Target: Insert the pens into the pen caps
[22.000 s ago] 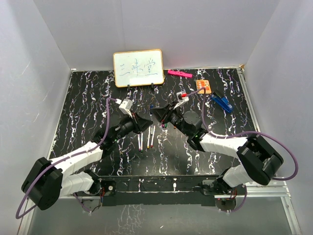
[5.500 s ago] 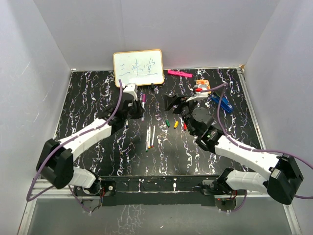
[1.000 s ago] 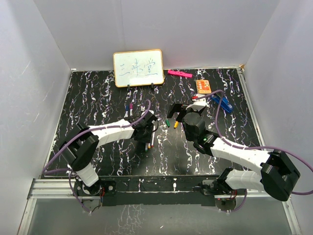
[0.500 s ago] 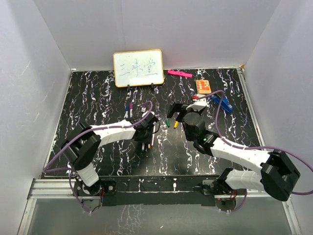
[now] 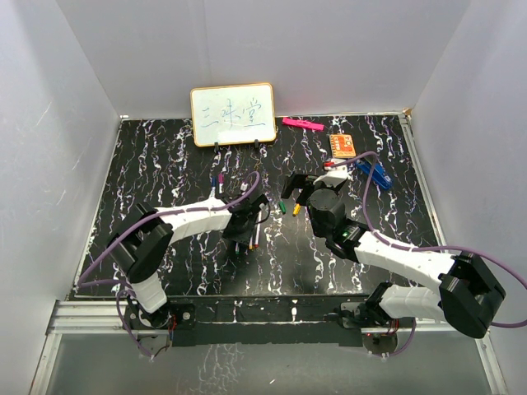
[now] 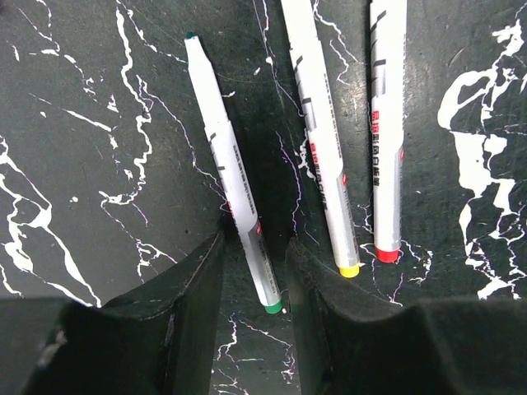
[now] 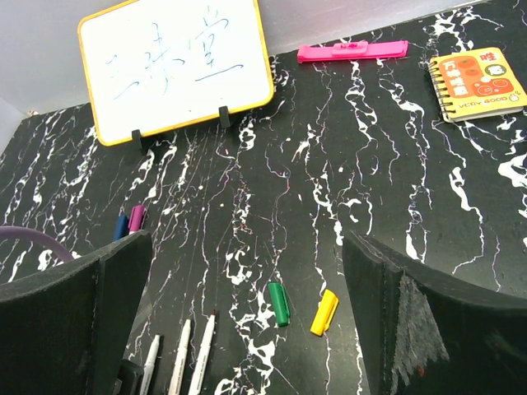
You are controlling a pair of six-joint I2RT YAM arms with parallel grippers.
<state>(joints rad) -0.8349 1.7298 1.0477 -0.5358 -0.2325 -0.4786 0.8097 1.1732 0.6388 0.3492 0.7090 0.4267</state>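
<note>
Three pens (image 6: 319,140) were left uncapped, the green pen (image 6: 224,156) straddled by left gripper (image 6: 255,243) (pinch unclear), right gripper (image 7: 245,247) spread wide.

Green pen (image 6: 226,164) flanked closely by left pincer (image 6: 255,243), yellow pen (image 6: 319,140) just right, bare tabletop (image 6: 99,164) left.

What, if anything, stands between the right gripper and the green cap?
Nothing visible does. The open right gripper hangs above the green cap, which lies bare on the table beside the yellow cap.
</note>
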